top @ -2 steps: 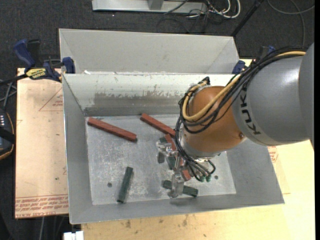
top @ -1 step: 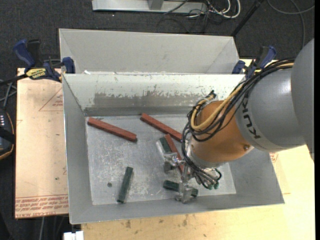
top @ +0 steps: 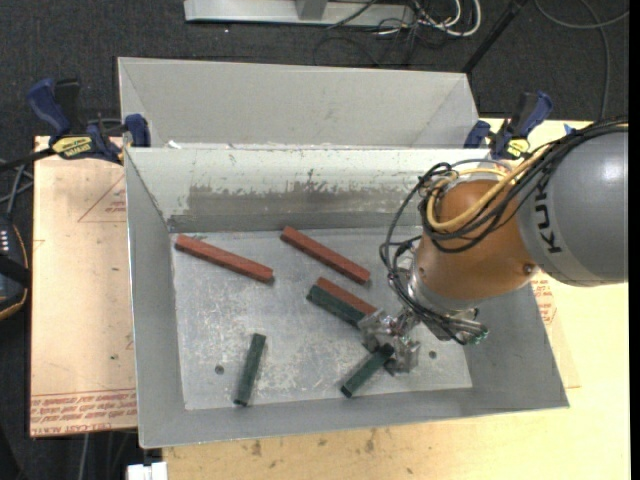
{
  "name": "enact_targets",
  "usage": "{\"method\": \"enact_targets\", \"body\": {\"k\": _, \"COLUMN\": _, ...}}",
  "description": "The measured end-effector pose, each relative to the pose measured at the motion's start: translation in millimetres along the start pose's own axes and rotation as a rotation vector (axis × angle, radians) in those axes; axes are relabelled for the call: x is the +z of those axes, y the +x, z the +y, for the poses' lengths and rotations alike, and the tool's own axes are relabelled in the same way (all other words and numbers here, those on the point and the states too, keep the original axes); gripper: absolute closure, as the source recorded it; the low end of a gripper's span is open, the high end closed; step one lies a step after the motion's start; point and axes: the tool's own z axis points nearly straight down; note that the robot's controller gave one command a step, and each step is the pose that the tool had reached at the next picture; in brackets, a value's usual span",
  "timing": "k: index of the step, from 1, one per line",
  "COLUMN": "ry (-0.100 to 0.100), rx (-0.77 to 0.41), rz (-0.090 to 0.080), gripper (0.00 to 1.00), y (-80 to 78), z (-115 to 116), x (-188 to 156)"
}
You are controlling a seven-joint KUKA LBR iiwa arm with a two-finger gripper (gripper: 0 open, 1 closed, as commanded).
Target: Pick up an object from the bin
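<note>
The gripper (top: 396, 350) is low over the floor of the grey metal bin (top: 152, 298), and the orange cover (top: 470, 243) of the arm's wrist sits just above it. Whether the gripper is spread or pressed together I cannot tell, because the wrist and cables hide much of it.

The thing nearest to the gripper is a short dark green stick (top: 361, 377). It lies slanted on the bin floor. Its upper end reaches to the gripper's tip, and its other end points down and to the left of it. I cannot tell if the gripper touches it.

Just up and left of the gripper lie a short red-brown stick (top: 347, 294) and another dark green stick (top: 333, 306), side by side. Further up and left of the gripper is a longer red-brown stick (top: 324, 255). Well apart to the gripper's left are a long red-brown bar (top: 223, 259) and a third dark green stick (top: 249, 368).
</note>
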Motion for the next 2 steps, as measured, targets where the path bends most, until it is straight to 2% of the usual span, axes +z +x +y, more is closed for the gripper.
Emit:
{"method": "enact_targets", "body": {"k": 1, "ry": 0.000, "rx": 0.000, "rz": 0.000, "gripper": 1.00, "y": 0.0, "z": 0, "x": 0}}
{"method": "enact_targets", "body": {"k": 2, "ry": -0.004, "rx": -0.036, "rz": 0.003, "gripper": 1.00, "y": 29.2, "z": -1, "x": -196}}
